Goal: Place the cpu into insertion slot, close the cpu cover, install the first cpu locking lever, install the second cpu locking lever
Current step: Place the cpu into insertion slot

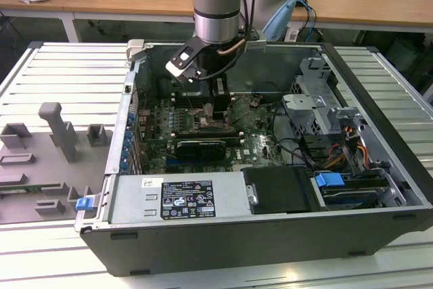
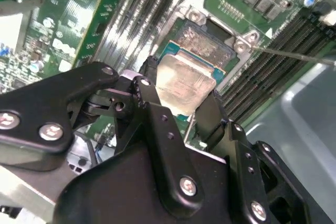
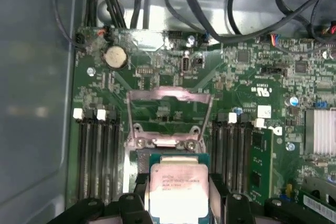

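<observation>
My gripper [image 1: 218,109] reaches down into the open computer case [image 1: 379,167], over the middle of the green motherboard. In both wrist views its black fingers [image 2: 148,95] flank the cpu [image 2: 184,85], a flat square chip with a pale silver top, and are shut on its edges. The cpu [image 3: 177,187] hangs low over the insertion slot [image 2: 203,41], whose dark centre shows just beyond the chip. I cannot tell whether the chip touches it. The cpu cover [image 3: 169,95] is swung open and stands up beyond the socket. A thin metal locking lever [image 2: 294,56] sticks out, raised.
Long memory slots [image 3: 97,156] run along both sides of the socket. A black graphics card [image 1: 199,147] lies just in front of the gripper. Cables [image 3: 252,9] cross the far case wall. Drive bays [image 1: 318,106] fill the exterior view's right. A grey fixture [image 1: 57,137] stands on the table outside.
</observation>
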Controlling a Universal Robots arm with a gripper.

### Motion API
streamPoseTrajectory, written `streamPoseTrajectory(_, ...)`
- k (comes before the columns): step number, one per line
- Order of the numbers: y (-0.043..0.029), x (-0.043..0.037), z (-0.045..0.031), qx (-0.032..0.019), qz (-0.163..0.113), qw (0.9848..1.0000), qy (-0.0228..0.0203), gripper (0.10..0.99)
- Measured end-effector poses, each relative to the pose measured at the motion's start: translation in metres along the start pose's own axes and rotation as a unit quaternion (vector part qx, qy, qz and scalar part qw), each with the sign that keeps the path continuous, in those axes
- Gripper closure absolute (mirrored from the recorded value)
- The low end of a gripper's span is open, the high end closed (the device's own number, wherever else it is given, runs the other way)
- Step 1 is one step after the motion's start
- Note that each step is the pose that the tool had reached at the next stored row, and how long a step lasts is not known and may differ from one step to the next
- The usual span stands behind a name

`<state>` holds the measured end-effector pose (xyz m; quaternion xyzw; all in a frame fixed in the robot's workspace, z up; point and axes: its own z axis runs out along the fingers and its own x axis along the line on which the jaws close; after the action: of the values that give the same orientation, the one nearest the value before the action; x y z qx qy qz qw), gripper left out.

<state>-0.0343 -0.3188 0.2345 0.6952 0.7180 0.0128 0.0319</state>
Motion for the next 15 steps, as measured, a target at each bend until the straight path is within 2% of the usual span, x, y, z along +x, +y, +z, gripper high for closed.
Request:
streamPoseTrajectory(10, -0.0060, 0.0003, 0.0025, -0.0001, 0.023, 0.9997, -0.0014, 0.549)
streamPoseTrajectory(15, -0.0140, 0.0006, 0.0035, -0.0001, 0.023, 0.9997, -0.0014, 0.549)
